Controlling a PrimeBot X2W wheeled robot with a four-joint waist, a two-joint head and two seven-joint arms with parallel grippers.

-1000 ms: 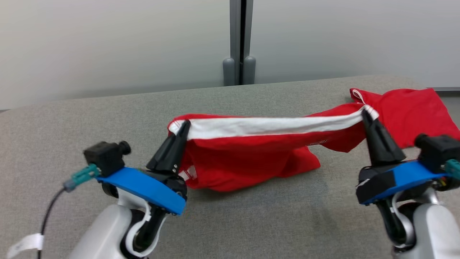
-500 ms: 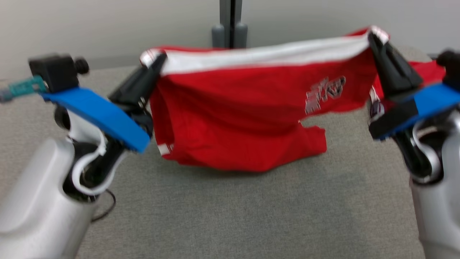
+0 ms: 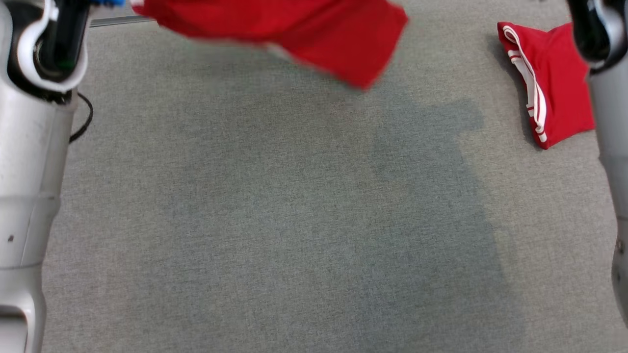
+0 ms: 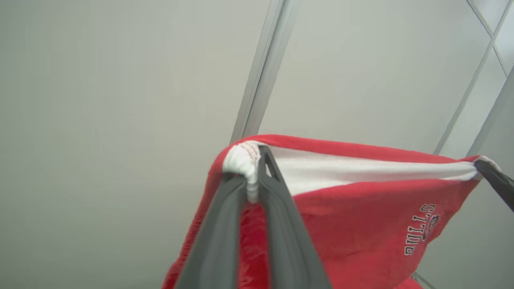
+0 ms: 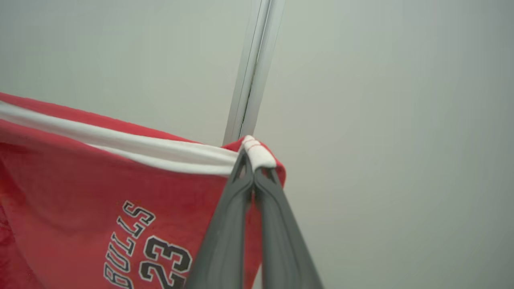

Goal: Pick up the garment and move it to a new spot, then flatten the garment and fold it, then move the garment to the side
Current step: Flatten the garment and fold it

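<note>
- Tabletop (image 3: 274,220): grey woven cloth surface, with a broad soft shadow across its middle.
- Pale wall with a grey upright post (image 5: 251,72): behind the shorts in both wrist views.
- Red shorts (image 3: 294,24): held up in the air over the far part of the tabletop. The lower hem is blurred in the head view and looks clear of the surface. Red knit, wide white waistband, black-and-white "BULLS 23" print near the right-hand end.
- Long axis: the waistband is pulled taut and close to level from one claw to the other, running left–right across the robot. Waist up, legs hanging down.
- Left forearm (image 3: 24,162), right forearm (image 3: 611,122): pale, at the head view's two edges.
- Second red garment (image 3: 549,83): folded, with white side stripes, lying at the tabletop's right, well apart from the shorts.
- Left claw (image 4: 251,168): pinched tight on the waistband's left corner.
- Right claw (image 5: 252,166): pinched tight on the right corner.
</note>
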